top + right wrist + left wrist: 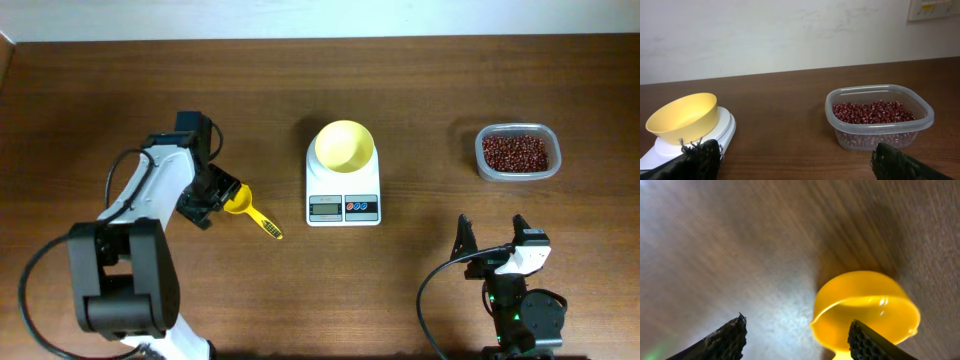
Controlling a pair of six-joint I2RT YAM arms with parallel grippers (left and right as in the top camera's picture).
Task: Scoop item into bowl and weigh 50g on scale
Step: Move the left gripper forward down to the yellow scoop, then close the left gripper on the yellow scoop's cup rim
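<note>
While your left end effector [215, 197] hangs with jaws apart at the scoop [250, 210], the scoop's handle runs rightward toward the counter's [400, 290] front edge. The beans [516, 152] sit in the tub [484, 165] at the back right, nearer your wide-open right end effector [492, 240].

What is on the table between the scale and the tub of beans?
Nothing: just bare wooden table between the scale and the clear tub of beans, seen in the overhead and right wrist views.
</note>
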